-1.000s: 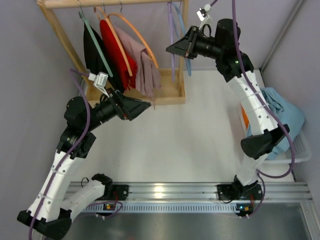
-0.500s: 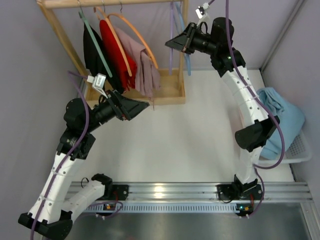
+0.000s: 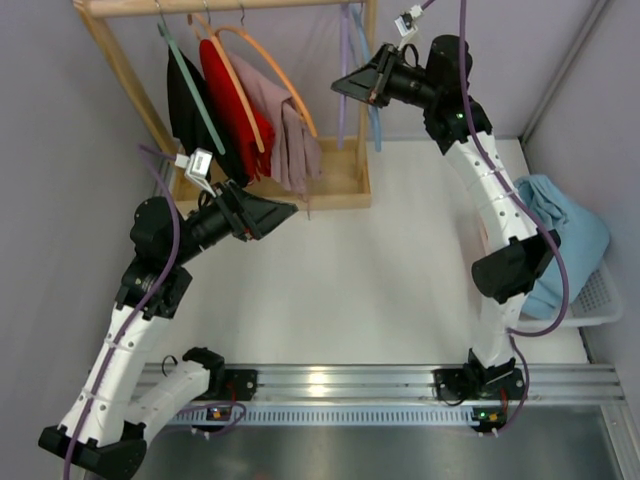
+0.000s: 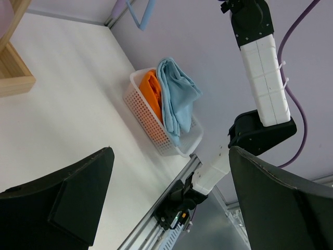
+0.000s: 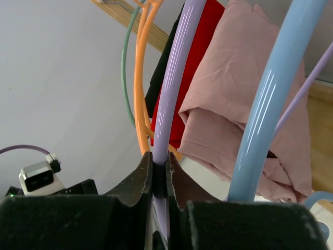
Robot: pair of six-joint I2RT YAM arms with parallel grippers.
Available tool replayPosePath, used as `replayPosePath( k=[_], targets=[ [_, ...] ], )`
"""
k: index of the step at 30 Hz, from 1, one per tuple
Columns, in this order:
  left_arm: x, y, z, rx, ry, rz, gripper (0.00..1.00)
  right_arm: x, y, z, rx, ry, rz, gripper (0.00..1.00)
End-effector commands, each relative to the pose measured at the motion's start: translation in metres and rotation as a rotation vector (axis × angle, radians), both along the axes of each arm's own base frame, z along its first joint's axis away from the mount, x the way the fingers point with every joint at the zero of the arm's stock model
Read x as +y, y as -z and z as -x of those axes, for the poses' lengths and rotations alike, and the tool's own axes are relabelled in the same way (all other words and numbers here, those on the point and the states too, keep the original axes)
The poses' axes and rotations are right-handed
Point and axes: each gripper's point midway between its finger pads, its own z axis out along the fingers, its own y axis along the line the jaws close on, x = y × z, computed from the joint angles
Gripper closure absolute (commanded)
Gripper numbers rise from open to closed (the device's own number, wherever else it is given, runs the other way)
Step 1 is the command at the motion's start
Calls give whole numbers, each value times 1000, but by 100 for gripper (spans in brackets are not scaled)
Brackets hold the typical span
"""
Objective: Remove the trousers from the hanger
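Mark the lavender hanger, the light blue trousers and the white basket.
lavender hanger [image 5: 176, 78], right wrist view, mid-length of its bar.
light blue trousers [image 4: 177, 99], left wrist view, middle of the cloth.
white basket [image 4: 150, 124], left wrist view, its mesh side wall.

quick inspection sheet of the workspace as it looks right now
surface: white table, no spills seen
job's things: trousers lie in the white basket, off the hanger; hanger bare at the wooden rack
clutter: orange cloth in basket; black, red and pink garments, pale blue hanger on rack
grippers: right gripper shut on the hanger; left gripper open, holding nothing
cables: purple cables along both arms, no snag seen
surroundings: plain walls, metal rail
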Motion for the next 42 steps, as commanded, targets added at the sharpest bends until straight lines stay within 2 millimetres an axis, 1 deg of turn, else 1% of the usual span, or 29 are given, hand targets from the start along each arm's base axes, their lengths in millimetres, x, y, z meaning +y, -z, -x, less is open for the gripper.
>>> replayPosePath(
  k=[1,3,6,9,11,15,17,23,26,27,28,30,31,33,34,36,38,39,40,41,42],
  targets=[
    [2,-5,-2,-4,-11,21,2,-5,-34,24,-52,-53,-68,100],
    [2,-5,-2,-3,-12,23,2,-5,-32,28,-31,-67,-73,100],
    [2,-6,-2,-2,-10,25,2,-2,-30,39,9,-110,-90,100],
    [3,-3,-3,5,-13,24,2,-1,-40,51,2,-147,-119,100],
    [4,-2,-4,12,-16,27,2,0,-43,55,7,-150,-125,100],
    [5,0,-8,34,-26,35,2,0,-36,47,64,-136,-134,100],
    [5,-1,-8,32,-27,37,2,0,-27,40,97,-128,-134,100],
    [7,-1,-8,35,-29,39,2,0,-9,26,183,-110,-134,100],
    [7,0,-9,39,-30,39,2,-1,-3,23,215,-101,-135,100],
    [7,1,-9,41,-29,39,2,-1,-4,23,215,-95,-136,98],
    [8,1,-9,42,-32,40,2,-2,-5,23,204,-95,-136,82],
    [8,2,-9,46,-32,40,2,-4,-9,24,186,-89,-133,63],
    [8,2,-9,46,-32,40,2,-5,-15,28,166,-88,-133,49],
    [8,2,-8,46,-30,41,2,-7,-19,30,143,-81,-130,41],
    [8,1,-8,46,-30,43,2,-9,-24,34,126,-78,-129,38],
    [8,1,-7,44,-28,43,2,-10,-25,36,115,-67,-122,35],
    [8,1,-7,42,-27,41,2,-15,-36,44,77,-54,-121,30],
    [8,1,-6,39,-26,40,2,-16,-36,44,67,-42,-116,27],
    [8,2,-5,38,-24,39,2,-20,-43,49,42,-27,-112,16],
    [9,2,-5,35,-26,39,2,-24,-39,45,29,24,-82,12],
    [8,2,-4,34,-23,37,2,-27,-35,44,31,55,-68,11]
  ],
)
